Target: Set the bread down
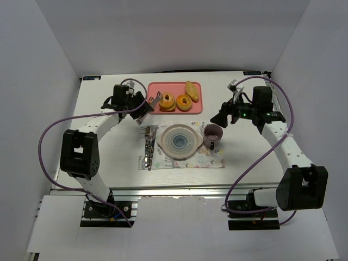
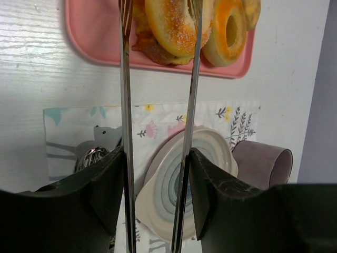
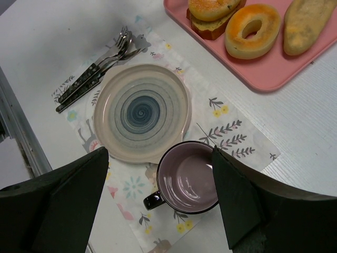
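Three breads lie on a pink tray [image 1: 155, 87] at the back: a sugared doughnut [image 1: 167, 100] on a brown slice, a ring doughnut [image 1: 184, 102] and a long roll [image 1: 191, 89]. My left gripper [image 1: 142, 106] holds metal tongs [image 1: 155, 100]. In the left wrist view the tongs [image 2: 125, 105] reach out to the tray [image 2: 89, 37] with one tip left of the sugared doughnut [image 2: 171, 26] and the other over it. A striped plate [image 1: 180, 141] sits on a flowered placemat [image 1: 209, 159]. My right gripper [image 1: 222, 117] is open and empty, above a purple mug [image 3: 187, 176].
Cutlery [image 1: 149, 144] lies on the placemat left of the plate. The mug [image 1: 212, 134] stands right of the plate. White walls enclose the table on the left, back and right.
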Action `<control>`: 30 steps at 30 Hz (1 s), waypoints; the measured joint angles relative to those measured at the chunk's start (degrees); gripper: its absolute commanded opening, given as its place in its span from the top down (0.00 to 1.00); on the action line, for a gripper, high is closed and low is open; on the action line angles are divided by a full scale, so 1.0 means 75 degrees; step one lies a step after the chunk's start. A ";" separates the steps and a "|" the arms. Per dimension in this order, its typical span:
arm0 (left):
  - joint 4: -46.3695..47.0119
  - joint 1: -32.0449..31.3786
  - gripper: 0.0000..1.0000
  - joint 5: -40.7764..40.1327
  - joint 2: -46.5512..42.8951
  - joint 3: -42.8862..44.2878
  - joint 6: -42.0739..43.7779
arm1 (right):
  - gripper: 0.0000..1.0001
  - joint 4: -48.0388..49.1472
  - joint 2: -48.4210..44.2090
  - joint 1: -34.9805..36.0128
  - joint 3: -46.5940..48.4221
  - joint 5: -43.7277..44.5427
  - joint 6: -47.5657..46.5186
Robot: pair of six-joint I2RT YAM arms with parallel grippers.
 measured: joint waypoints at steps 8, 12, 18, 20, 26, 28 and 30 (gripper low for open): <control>0.0356 0.0000 0.41 0.0216 0.0000 -0.0070 -0.0195 | 0.16 0.0003 0.0000 -0.0026 0.0000 -0.0006 0.0026; 0.0344 -0.0003 0.41 0.0259 0.0017 -0.0096 -0.0198 | 0.16 0.0003 0.0000 -0.0026 0.0000 -0.0006 0.0050; 0.0338 -0.0023 0.42 0.0353 0.0210 -0.0099 -0.0201 | 0.16 0.0015 0.0000 -0.0026 0.0000 -0.0015 0.0082; 0.0335 -0.0044 0.43 0.0393 0.0251 -0.0099 -0.0230 | 0.16 0.0029 0.0000 -0.0026 0.0000 -0.0029 0.0082; 0.0420 -0.0096 0.59 0.0475 0.0300 -0.0099 -0.0396 | 0.16 0.0035 0.0000 -0.0029 0.0000 -0.0032 0.0105; 0.0452 -0.0096 0.68 0.0504 0.0300 -0.0102 -0.0434 | 0.16 0.0035 0.0000 -0.0035 0.0000 -0.0035 0.0108; 0.0478 -0.0096 0.71 0.0519 0.0300 -0.0111 -0.0484 | 0.16 0.0038 0.0000 -0.0047 0.0000 -0.0038 0.0108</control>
